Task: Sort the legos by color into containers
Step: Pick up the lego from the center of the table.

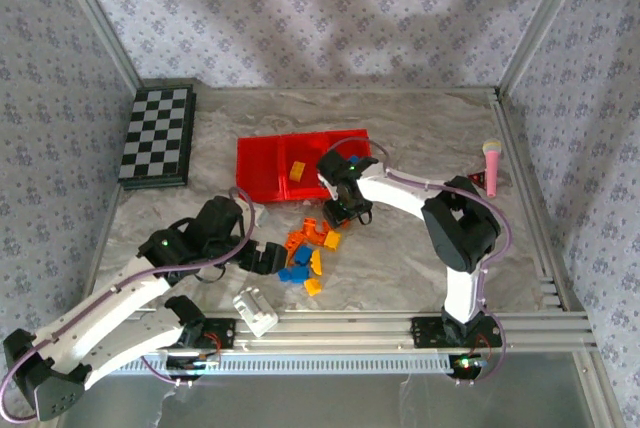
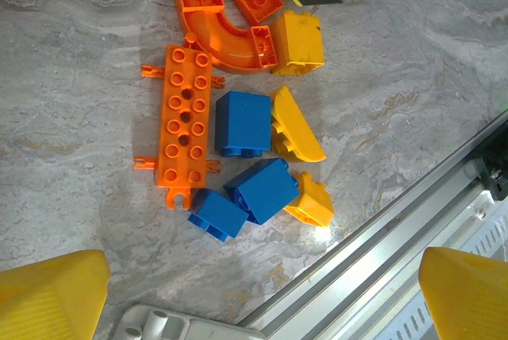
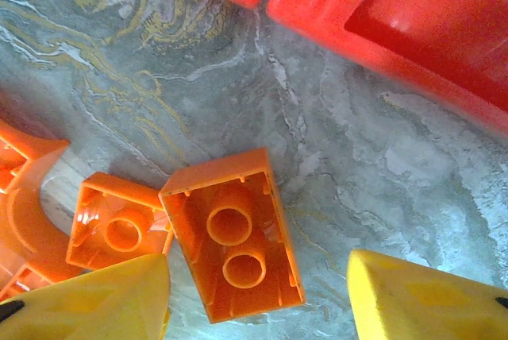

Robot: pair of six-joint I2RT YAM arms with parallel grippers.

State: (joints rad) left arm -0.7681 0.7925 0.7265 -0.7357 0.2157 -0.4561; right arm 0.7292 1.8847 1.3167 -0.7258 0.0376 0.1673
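The legos (image 1: 310, 248) lie in a loose pile of orange, yellow and blue bricks in front of the containers (image 1: 262, 163), three joined red bins. A yellow brick (image 1: 297, 170) lies in the middle bin. My right gripper (image 1: 345, 210) is low at the pile's far end. It stands open, and an upturned orange brick (image 3: 232, 233) lies on the table between its fingers (image 3: 421, 300). My left gripper (image 2: 258, 300) hangs wide open just short of the pile, with bare table between its pads. Ahead of it are an orange plate (image 2: 185, 121), blue bricks (image 2: 262, 189) and yellow bricks (image 2: 295, 125).
A white blocky object (image 1: 256, 310) lies by the front rail (image 1: 400, 323), under the left gripper. A checkered board (image 1: 157, 135) sits at the back left. A pink microphone (image 1: 492, 163) lies at the right edge. The red bin walls (image 3: 357, 6) stand just beyond the right gripper.
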